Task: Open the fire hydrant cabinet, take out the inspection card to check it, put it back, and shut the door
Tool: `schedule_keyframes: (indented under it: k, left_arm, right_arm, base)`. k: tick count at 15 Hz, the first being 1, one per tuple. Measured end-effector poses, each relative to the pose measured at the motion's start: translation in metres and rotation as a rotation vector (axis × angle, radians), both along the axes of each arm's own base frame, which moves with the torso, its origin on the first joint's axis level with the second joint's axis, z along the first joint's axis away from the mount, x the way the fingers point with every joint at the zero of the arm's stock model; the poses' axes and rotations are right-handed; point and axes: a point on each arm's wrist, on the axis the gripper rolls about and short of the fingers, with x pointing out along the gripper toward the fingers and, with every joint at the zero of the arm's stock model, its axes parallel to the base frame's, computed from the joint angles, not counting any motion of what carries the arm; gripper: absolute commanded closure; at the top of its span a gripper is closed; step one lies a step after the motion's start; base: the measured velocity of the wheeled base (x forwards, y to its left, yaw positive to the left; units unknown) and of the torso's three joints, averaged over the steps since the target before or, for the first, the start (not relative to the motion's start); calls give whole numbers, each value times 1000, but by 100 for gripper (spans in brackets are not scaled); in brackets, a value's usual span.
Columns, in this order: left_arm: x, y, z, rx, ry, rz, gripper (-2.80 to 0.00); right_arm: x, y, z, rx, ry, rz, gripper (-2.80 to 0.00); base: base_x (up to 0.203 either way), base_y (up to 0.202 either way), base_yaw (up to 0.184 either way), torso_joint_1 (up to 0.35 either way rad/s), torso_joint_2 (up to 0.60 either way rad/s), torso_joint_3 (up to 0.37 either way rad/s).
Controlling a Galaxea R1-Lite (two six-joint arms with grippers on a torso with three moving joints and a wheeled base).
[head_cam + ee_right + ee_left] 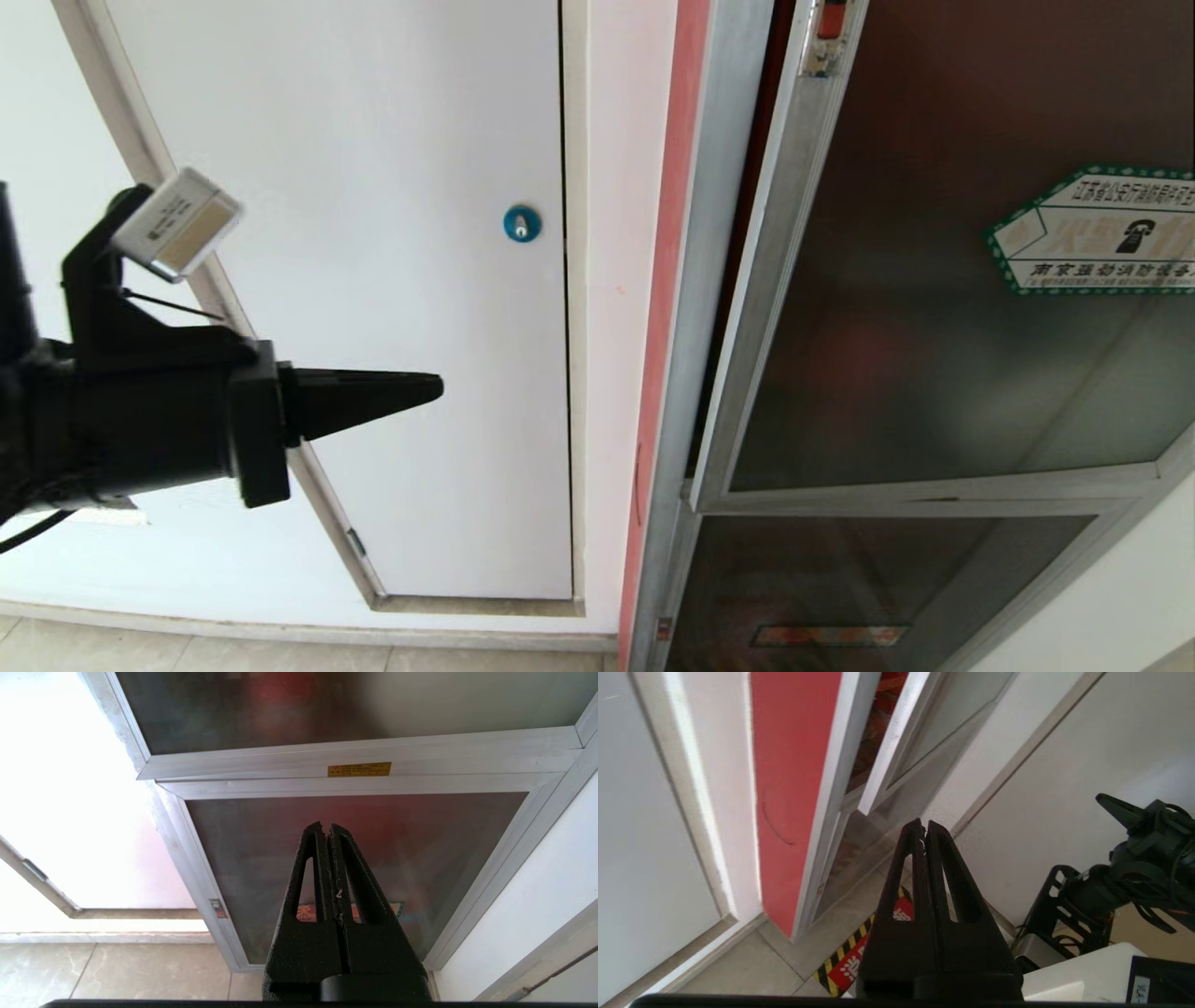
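Observation:
The fire hydrant cabinet is a silver-framed unit on the right. Its upper dark-glass door stands slightly ajar, leaving a thin dark gap along its left edge. A green-bordered hexagonal sticker and a red latch are on it. My left gripper is raised at the left, shut and empty, pointing right in front of the white door, well short of the cabinet. My right gripper is shut and empty, low before the lower glass panel. The inspection card is hidden.
A plain white door with a blue round lock fills the left. A red strip runs beside the cabinet frame. A black-and-yellow floor marking lies on the tiled floor. The robot's base and right arm show in the left wrist view.

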Motion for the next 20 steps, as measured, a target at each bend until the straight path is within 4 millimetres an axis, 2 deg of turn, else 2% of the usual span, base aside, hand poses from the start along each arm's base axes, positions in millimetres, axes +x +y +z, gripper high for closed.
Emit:
schedule_keyframes:
  k: [4,11,15,20]
  left_arm:
    - [36,-39,-2,8,23,-101,0]
    - [100,-89,14,-15,-34,-150,0]
    - [123,-119,9,-26,-58,-186,0]
    - [132,-155,3,-35,-74,-243,0]
  right_arm:
    - [0,0,0,0,0,0,0]
    - [0,0,0,0,0,0,0]
    - [0,0,0,0,0,0,0]
    - [0,0,0,0,0,0,0]
  base:
    - [0,0,0,0,0,0]
    - [0,0,0,0,0,0]
    - [0,0,0,0,0,0]
    - [0,0,0,0,0,0]
